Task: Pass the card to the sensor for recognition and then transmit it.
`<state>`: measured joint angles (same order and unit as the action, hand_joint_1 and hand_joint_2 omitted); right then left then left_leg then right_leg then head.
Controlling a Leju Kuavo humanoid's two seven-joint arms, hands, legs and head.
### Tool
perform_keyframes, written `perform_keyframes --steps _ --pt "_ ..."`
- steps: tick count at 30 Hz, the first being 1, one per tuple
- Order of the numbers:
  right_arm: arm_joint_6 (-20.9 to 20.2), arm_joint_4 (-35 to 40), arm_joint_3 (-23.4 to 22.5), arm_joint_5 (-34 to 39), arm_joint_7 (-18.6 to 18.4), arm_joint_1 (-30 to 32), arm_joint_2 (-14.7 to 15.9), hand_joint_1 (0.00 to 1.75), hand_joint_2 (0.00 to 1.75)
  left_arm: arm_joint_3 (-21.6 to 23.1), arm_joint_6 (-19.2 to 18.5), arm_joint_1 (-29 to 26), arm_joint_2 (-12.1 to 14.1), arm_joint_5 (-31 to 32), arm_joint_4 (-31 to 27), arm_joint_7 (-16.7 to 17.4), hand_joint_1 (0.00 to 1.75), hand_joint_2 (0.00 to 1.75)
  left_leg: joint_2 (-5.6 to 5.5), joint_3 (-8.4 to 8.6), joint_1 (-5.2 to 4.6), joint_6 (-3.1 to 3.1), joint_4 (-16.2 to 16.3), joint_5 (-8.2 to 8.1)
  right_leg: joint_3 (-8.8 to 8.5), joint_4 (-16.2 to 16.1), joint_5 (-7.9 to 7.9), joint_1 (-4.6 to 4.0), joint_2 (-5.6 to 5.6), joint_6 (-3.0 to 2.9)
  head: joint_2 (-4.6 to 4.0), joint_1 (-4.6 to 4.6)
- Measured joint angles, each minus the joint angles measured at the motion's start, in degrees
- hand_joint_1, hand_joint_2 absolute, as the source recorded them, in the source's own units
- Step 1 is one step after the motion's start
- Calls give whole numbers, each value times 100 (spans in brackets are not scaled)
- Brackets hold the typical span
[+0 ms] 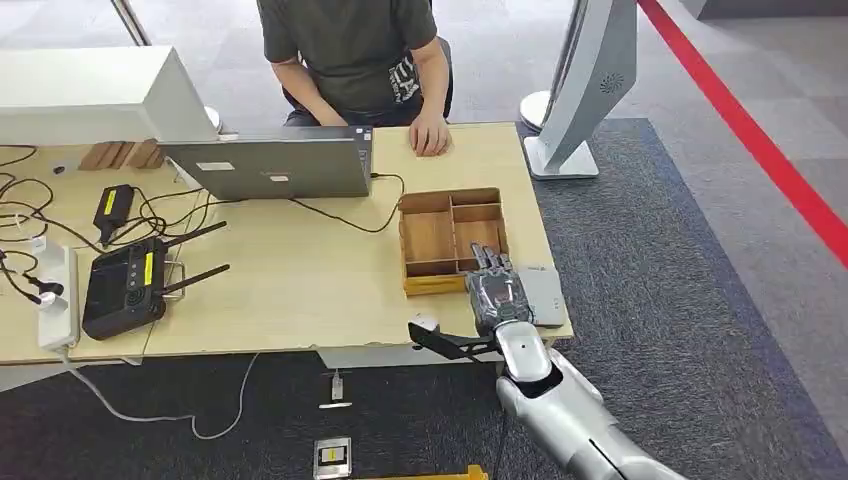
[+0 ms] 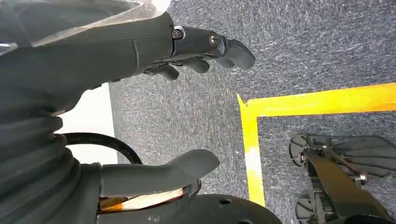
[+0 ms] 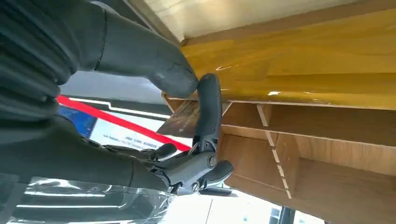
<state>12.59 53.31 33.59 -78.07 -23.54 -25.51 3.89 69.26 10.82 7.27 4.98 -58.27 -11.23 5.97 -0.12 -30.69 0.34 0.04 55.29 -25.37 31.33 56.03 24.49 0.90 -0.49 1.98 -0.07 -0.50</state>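
Right now it's the pick-up step: the right hand (image 1: 497,293) is at the near right corner of the wooden tray (image 1: 432,238), which sits on the right part of the table (image 1: 300,290).

- Right wrist view: thumb and one finger (image 3: 208,109) are pinched together on a thin flat piece (image 3: 184,116) just over the tray's edge. I read that as the card, but it's edge-on and partly hidden, so not certain. The other fingers are curled below it.
- Whether the card is already clear of its compartment I can't tell; from the head view the hand covers that corner.
- A flat grey pad (image 1: 545,293) lies on the table just right of the hand, touching the tray's side. Probably the sensor, judging by the task.
- Left hand (image 2: 187,88) hangs over the carpet beside a yellow floor line (image 2: 299,105). Fingers apart, nothing in it.
- A person (image 1: 360,60) sits at the far side behind a laptop (image 1: 275,165), one hand resting on the table.

Next move, as I see it: lift the card free of the tray wall without losing the pinch, then shift right and hold it flat over the pad. The grip looks thin, so slip is the risk. The hand-over follows.
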Motion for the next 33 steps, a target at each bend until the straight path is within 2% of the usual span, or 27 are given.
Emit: perform_keyframes --steps 2,4,5,6,7,8,13,31,32,33 --pt "0 -26 2 7 0 1 0 147 175 0 0 0 0 2 0 0 0 175 0 0 0 0 0 0 0 0 0 0 0 0 0 0" --pt "-7 -28 0 28 -2 3 0 126 175 0 -2 0 0 11 0 0 0 175 0 0 0 0 0 0 0 0 0 0 0 0 0 0" --pt "-11 -28 0 35 -4 4 0 73 175 0 -2 0 0 17 0 -2 0 175 0 0 0 0 0 0 1 0 0 0 0 0 0 0" --pt "-20 -28 0 48 -11 6 2 2 175 0 -7 0 0 26 0 -2 0 175 0 1 0 0 0 0 1 0 0 0 0 0 0 0" --pt "-28 -28 0 68 -18 9 4 0 175 0 -11 0 0 44 0 -2 0 175 0 1 0 0 0 0 1 0 0 0 0 0 0 0" --pt "-26 -26 -2 88 -24 15 7 0 0 0 -20 0 0 52 0 -4 0 175 0 0 0 0 0 0 1 0 0 0 0 0 0 0" --pt "107 4 -11 382 162 50 35 0 0 0 -50 0 0 81 0 -13 0 175 0 1 0 0 0 0 1 0 0 0 0 0 0 0" --pt "240 230 -13 450 194 57 127 0 0 0 -42 -1 2 144 0 -39 0 175 0 1 0 0 0 0 0 0 0 0 0 0 0 0" --pt "256 230 -11 452 184 47 133 0 175 0 -42 -1 2 162 0 -53 0 175 0 1 0 0 0 0 0 0 0 0 0 0 0 0" --pt "273 225 -11 452 177 31 140 0 175 0 -42 1 2 173 0 -59 0 175 0 1 0 0 0 0 0 0 0 0 0 0 0 0"
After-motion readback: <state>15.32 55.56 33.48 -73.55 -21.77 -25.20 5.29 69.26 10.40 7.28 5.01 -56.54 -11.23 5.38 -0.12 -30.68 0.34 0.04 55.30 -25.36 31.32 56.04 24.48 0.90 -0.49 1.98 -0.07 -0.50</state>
